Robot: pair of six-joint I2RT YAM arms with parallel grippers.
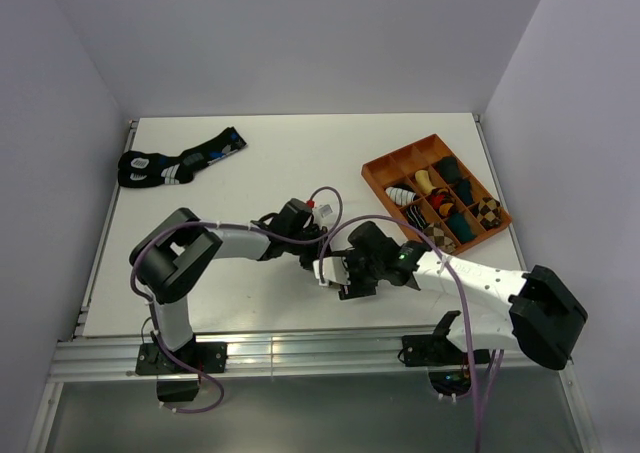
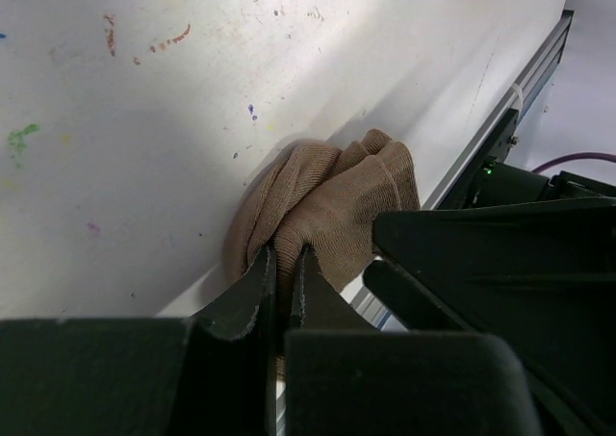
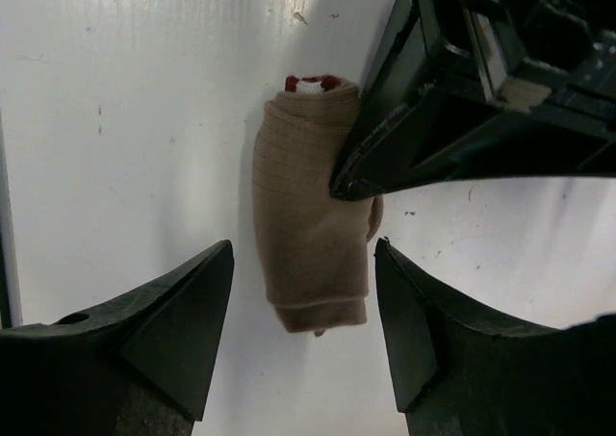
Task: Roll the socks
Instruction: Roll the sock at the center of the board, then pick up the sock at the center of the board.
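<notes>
White surface, boxed in by pale walls at left, far side and right, speckled with small paint marks in the left wrist view.

Bolted at its near edge, left arm and right arm, both bent inward, wrists meeting around the middle of the surface's near half.

Far right: orange tray with dividers, set askew, rolled bundles in several compartments.

Far left: black socks with blue and white marks, lying flat, well apart from everything else.

Between the two wrists, on the surface, a little toward the near side of the middle: tan sock, rolled into a stubby cylinder and lying on its side. Mostly hidden under the arms from above. Whether a second sock sits inside the roll, impossible to tell.

Left claw pressed together, pinching a fold of the tan cloth at one side of the roll. From the right wrist view, a dark wedge touching the roll's upper side.

Right claw spread wide, one finger on either side of the roll. One finger clear of the cloth, the other just beside it, contact impossible to tell.

Smallest: a scrap of maroon and white cuff peeking out at the end of the roll farthest from the right wrist.
</notes>
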